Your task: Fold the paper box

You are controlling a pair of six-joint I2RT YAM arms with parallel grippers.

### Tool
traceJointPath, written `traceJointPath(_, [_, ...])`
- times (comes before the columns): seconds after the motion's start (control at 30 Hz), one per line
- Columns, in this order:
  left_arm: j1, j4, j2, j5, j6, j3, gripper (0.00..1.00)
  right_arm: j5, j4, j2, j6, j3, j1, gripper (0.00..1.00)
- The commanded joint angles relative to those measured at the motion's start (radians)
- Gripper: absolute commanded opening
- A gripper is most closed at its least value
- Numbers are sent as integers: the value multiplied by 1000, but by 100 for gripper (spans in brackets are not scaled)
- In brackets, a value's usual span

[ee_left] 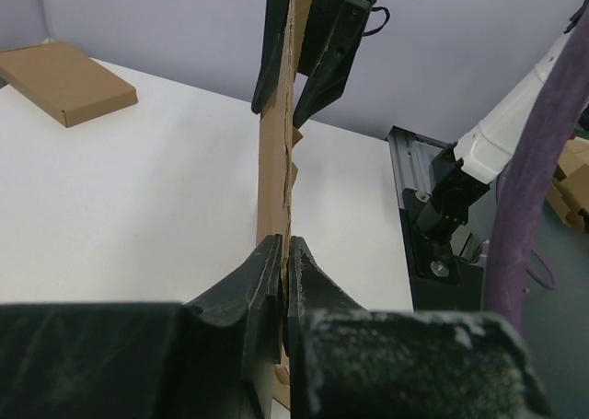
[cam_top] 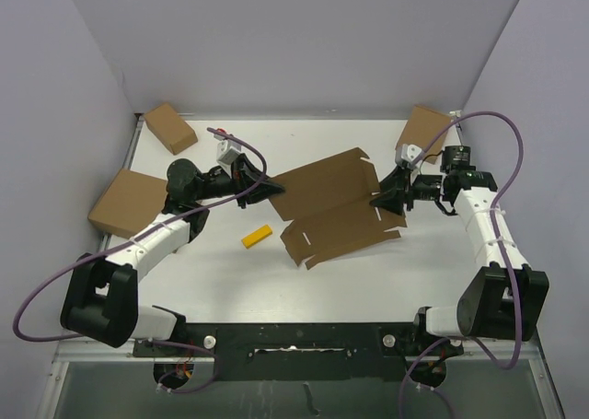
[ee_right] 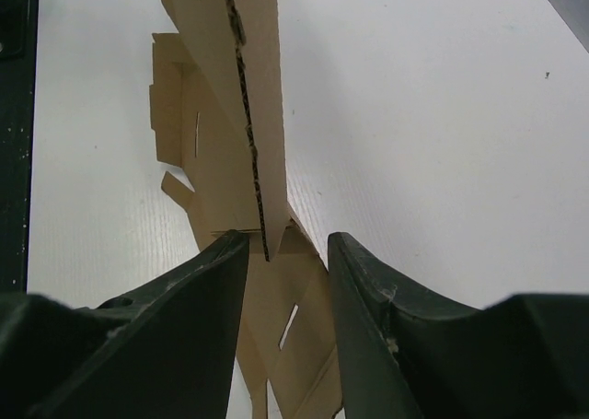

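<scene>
The paper box (cam_top: 336, 205) is an unfolded brown cardboard sheet in the middle of the table, its far panel held high above the table. My left gripper (cam_top: 267, 191) is shut on the sheet's left edge. In the left wrist view the fingers (ee_left: 267, 262) pinch the thin cardboard edge (ee_left: 274, 161). My right gripper (cam_top: 385, 201) is at the sheet's right edge. In the right wrist view its jaws (ee_right: 285, 244) stand apart, with the cardboard edge (ee_right: 262, 115) between them and touching neither pad. The left wrist view shows the right gripper (ee_left: 296, 69) straddling the far end of the sheet.
A small yellow block (cam_top: 258, 237) lies just left of the sheet's near panel. Folded brown boxes sit at the back left (cam_top: 170, 127), the left edge (cam_top: 126, 203) and the back right (cam_top: 425, 129). Purple cables loop over both arms.
</scene>
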Motion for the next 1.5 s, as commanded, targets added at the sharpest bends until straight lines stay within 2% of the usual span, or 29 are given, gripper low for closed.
traceJointPath(0.0, [5,127,21,47,-55,9,0,-6,13,2,-56,40,22,41])
traceJointPath(0.2, [5,173,41,69,-97,9,0,-7,-26,-5,-142,37,63,37])
traceJointPath(0.47, [6,188,46,70,-112,9,0,9,-57,-13,-186,39,71,19])
traceJointPath(0.57, [6,189,47,69,-112,9,0,11,-60,-15,-188,37,70,10])
traceJointPath(0.63, [6,188,47,66,-111,9,0,11,-61,-15,-189,36,72,0])
traceJointPath(0.9, [10,182,45,57,-105,9,0,5,-68,-23,-168,44,78,0])
traceJointPath(0.93, [16,181,43,51,-103,9,0,13,-66,-22,-157,45,78,6])
traceJointPath(0.97, [21,179,43,44,-100,9,0,22,-70,-24,-153,46,78,22])
traceJointPath(1.0, [27,176,41,38,-96,9,0,32,-77,-28,-153,48,75,44])
traceJointPath(1.03, [35,167,39,28,-86,9,0,38,-90,-35,-162,51,67,61])
traceJointPath(1.07, [41,155,35,19,-78,9,0,34,-107,-44,-174,56,55,71])
traceJointPath(1.13, [55,123,29,-1,-53,9,0,7,-162,-64,-212,67,14,80])
traceJointPath(1.27, [62,5,21,-26,22,9,0,-58,-203,-104,-209,68,-128,82])
traceJointPath(1.37, [62,-88,15,-54,87,13,0,-92,-121,-112,-84,33,-258,80])
traceJointPath(1.4, [62,-110,13,-67,105,15,0,-88,-66,-113,-2,8,-295,78])
traceJointPath(1.43, [62,-132,13,-82,119,15,0,-70,21,-113,108,-40,-326,71])
traceJointPath(1.47, [63,-152,14,-97,131,16,0,-27,122,-111,222,-85,-350,60])
